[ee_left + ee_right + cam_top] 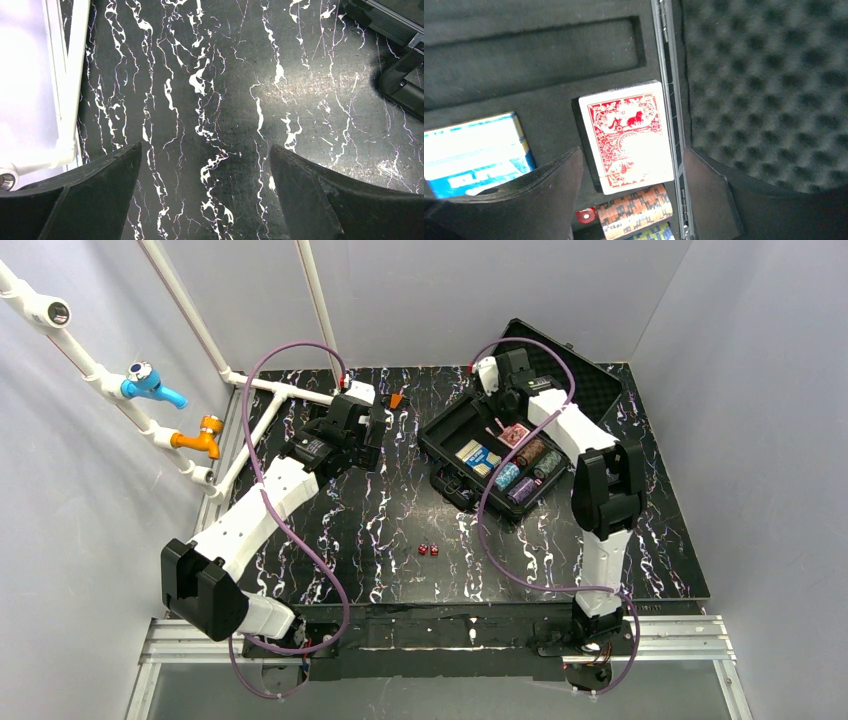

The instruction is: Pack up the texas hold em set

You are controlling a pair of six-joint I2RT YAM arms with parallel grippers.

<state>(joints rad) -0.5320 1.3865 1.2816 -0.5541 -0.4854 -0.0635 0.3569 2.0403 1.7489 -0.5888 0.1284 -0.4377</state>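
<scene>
The black case (452, 440) lies open at the back right of the table, its foam lid (590, 380) tipped back. Inside are a blue card deck (474, 152), a red-backed deck (626, 135), chip stacks (528, 468) with an orange stack (636, 210) nearest the red deck, and one red die (585, 216). My right gripper (631, 152) hangs open over the red deck, a finger on each side with a gap to it. Two red dice (428, 550) lie on the table in front of the case. Left of the case, my left gripper (206, 150) is open over bare table.
A white pipe frame (270, 390) with a blue tap (150, 383) and an orange tap (205, 435) runs along the table's left side; the pipe (65, 100) is close to my left gripper. A small orange object (397, 400) lies near the back edge.
</scene>
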